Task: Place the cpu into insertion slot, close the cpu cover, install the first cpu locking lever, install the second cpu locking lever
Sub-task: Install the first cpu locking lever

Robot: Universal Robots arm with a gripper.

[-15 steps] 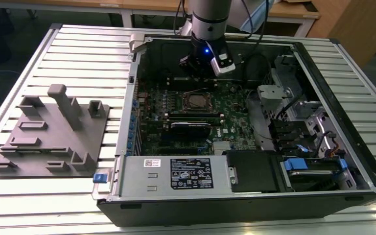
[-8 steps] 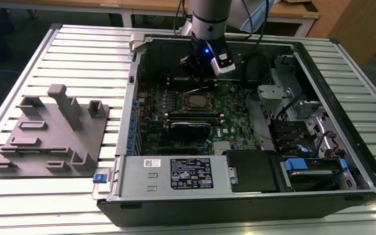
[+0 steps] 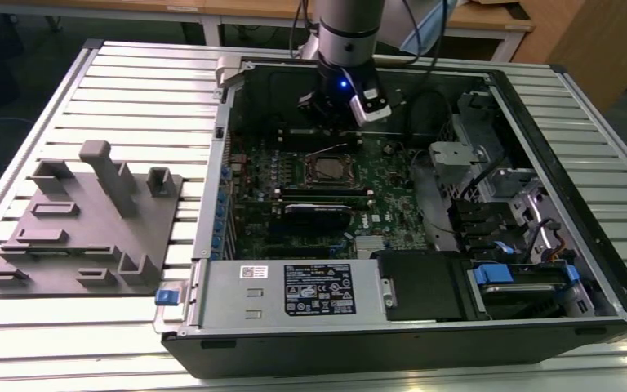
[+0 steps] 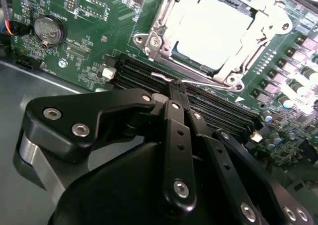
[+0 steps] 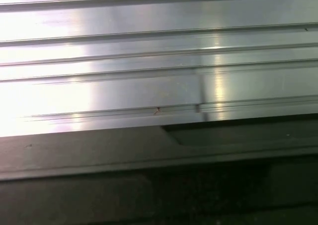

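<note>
- My gripper (image 4: 178, 86) hangs inside the open computer case (image 3: 575, 147), its fingers (image 4: 175, 103) drawn together at the tips, which touch a thin locking lever (image 4: 166, 78); I cannot tell whether they pinch it.
- The cpu (image 4: 213, 31) lies in the insertion slot (image 3: 328, 169), just beyond my fingertips in the second wrist view.
- The cpu cover (image 4: 164, 21) is down around the chip, its silvery frame bordering the bright top.
- Black memory slots (image 4: 218, 111) run beneath my fingertips, beside the socket.
- The grey fixture plate (image 3: 85, 229) sits on the ribbed table (image 5: 149, 61), at the exterior view's left.
</note>
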